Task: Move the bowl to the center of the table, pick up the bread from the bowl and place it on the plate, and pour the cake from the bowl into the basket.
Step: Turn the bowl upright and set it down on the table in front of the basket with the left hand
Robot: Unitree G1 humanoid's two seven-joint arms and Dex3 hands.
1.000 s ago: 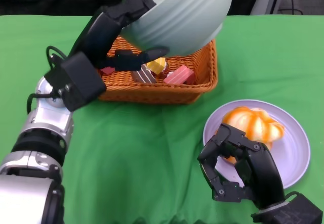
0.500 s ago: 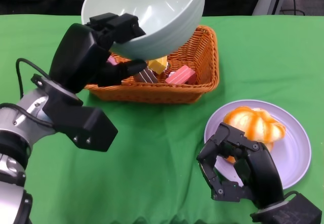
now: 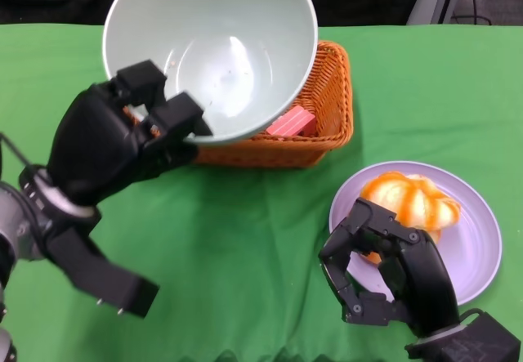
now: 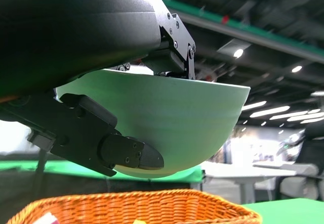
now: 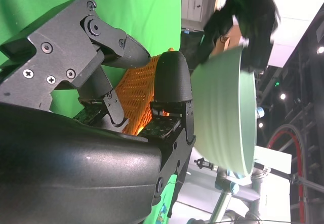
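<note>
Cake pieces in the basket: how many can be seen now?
At least 2: a pink cake piece lies in the basket, at its near right side, just under the bowl that the left hand holds, and a yellow one is in the basket too. The bowl may hide others.

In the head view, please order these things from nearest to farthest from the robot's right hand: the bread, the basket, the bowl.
From the right hand:
1. The bread, on the plate right beside the hand.
2. The basket, further back on the table, toward the left.
3. The bowl, held up over the basket by the left hand, farthest left.

Pale green bowl [image 3: 221, 47], orange wicker basket [image 3: 327, 117], lilac plate [image 3: 478, 248].
</note>
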